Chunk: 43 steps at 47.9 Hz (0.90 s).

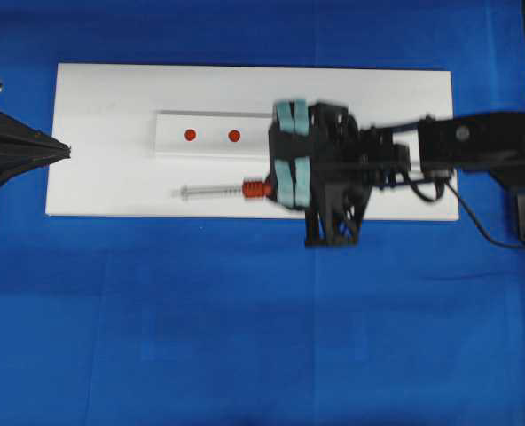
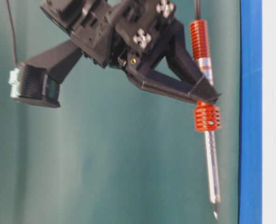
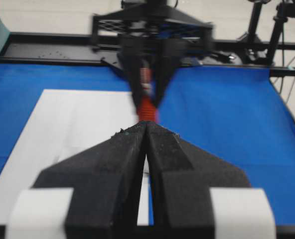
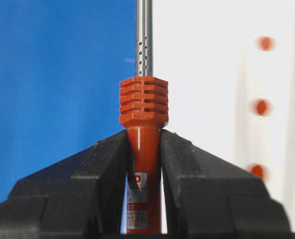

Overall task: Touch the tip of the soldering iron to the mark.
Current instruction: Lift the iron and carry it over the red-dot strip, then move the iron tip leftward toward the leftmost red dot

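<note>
Orange-red plastic formed the handle of the soldering iron (image 4: 143,149), which carried a white label below its ribbed collar; only the word "CHINA" and a small red logo could be read there, the rest being too blurred. That collar was a stack of squared fins, and from it ran a thin silver shaft pierced with tiny holes, ending in a pointed tip in the table-level view. A second ribbed orange grip sat higher on the handle, below the black cord.

The right gripper (image 4: 143,144) had its two black, wedge-shaped fingers (image 4: 102,174) clamped tight on the handle just behind the collar, so the iron was held in the air above the white board (image 1: 103,98), its shaft pointing toward the left arm and lying along the board's near edge in the overhead view.

On the board lay a raised white strip (image 1: 169,146) marked with round red dots (image 1: 190,135): two showed from overhead beside the gripper, while three showed in the right wrist view, all well to one side of the shaft.

The left gripper (image 3: 146,130) rested at the board's far end, its matte black foam-like fingertips pressed together with nothing between them. Blue cloth (image 1: 245,337) covered the table.
</note>
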Each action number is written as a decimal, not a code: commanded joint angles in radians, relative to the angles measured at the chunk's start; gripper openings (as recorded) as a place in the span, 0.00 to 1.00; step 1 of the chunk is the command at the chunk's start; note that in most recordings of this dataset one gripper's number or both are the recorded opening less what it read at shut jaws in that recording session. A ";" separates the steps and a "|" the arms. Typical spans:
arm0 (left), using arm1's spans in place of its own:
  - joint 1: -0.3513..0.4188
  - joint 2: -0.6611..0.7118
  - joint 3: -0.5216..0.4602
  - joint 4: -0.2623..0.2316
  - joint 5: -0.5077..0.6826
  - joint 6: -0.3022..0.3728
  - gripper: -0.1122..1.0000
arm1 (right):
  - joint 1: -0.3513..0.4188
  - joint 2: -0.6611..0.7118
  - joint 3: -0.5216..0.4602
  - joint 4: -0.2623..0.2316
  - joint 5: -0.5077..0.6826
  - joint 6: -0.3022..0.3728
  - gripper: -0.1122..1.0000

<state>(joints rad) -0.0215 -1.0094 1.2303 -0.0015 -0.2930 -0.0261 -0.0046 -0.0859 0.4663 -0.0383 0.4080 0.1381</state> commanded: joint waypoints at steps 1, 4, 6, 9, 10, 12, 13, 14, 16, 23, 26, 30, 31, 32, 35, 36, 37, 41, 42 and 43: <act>0.002 0.005 -0.009 0.002 -0.005 0.000 0.10 | -0.043 -0.031 -0.029 -0.029 0.005 -0.003 0.16; 0.002 0.005 -0.009 0.002 -0.005 0.000 0.10 | -0.069 -0.031 -0.031 -0.051 0.008 -0.006 0.16; 0.002 0.005 -0.009 0.002 -0.003 0.000 0.10 | -0.083 -0.029 -0.032 -0.063 0.012 -0.009 0.16; 0.002 0.005 -0.009 0.002 -0.005 0.000 0.10 | -0.106 -0.031 -0.035 -0.078 0.012 -0.011 0.16; 0.002 0.005 -0.009 0.002 -0.003 0.000 0.10 | -0.112 -0.029 -0.035 -0.081 0.012 -0.011 0.16; 0.002 0.005 -0.009 0.002 -0.003 0.000 0.10 | -0.121 -0.029 -0.035 -0.087 0.012 -0.011 0.16; 0.002 0.005 -0.009 0.002 -0.003 0.000 0.10 | -0.124 -0.029 -0.037 -0.091 0.012 -0.011 0.16; 0.002 0.005 -0.009 0.002 -0.002 0.000 0.10 | -0.127 -0.029 -0.037 -0.094 0.012 -0.011 0.16; 0.000 0.005 -0.009 0.002 -0.002 0.000 0.10 | -0.133 -0.029 -0.037 -0.098 0.012 -0.011 0.16; 0.002 0.005 -0.009 0.002 -0.002 0.000 0.10 | -0.143 -0.029 -0.037 -0.110 0.012 -0.012 0.16; 0.002 0.003 -0.009 0.002 0.000 0.000 0.10 | -0.144 -0.029 -0.037 -0.112 0.012 -0.012 0.16; 0.002 0.005 -0.009 0.002 0.000 0.000 0.10 | -0.146 -0.029 -0.038 -0.114 0.012 -0.012 0.16; 0.002 0.005 -0.009 0.002 -0.002 0.000 0.10 | -0.146 -0.028 -0.040 -0.114 0.012 -0.012 0.16; 0.000 0.005 -0.009 0.002 -0.002 0.000 0.10 | -0.146 -0.026 -0.041 -0.114 0.012 -0.012 0.16; 0.002 0.005 -0.009 0.002 0.000 0.000 0.10 | -0.146 -0.023 -0.043 -0.114 0.015 -0.012 0.16; 0.000 0.005 -0.009 0.003 -0.002 0.000 0.10 | -0.146 -0.023 -0.043 -0.114 0.018 -0.012 0.16; 0.002 0.005 -0.009 0.002 0.000 0.000 0.10 | -0.146 -0.021 -0.044 -0.114 0.021 -0.012 0.16; 0.000 0.005 -0.009 0.002 0.000 0.002 0.10 | -0.146 -0.017 -0.054 -0.114 0.044 -0.012 0.16; 0.002 0.005 -0.009 0.002 0.000 0.002 0.10 | -0.146 -0.014 -0.057 -0.114 0.054 -0.012 0.16; 0.000 0.005 -0.009 0.002 0.002 0.002 0.10 | -0.146 -0.012 -0.060 -0.114 0.061 -0.012 0.16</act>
<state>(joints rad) -0.0215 -1.0094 1.2303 -0.0015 -0.2884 -0.0261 -0.1488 -0.0844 0.4418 -0.1488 0.4541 0.1227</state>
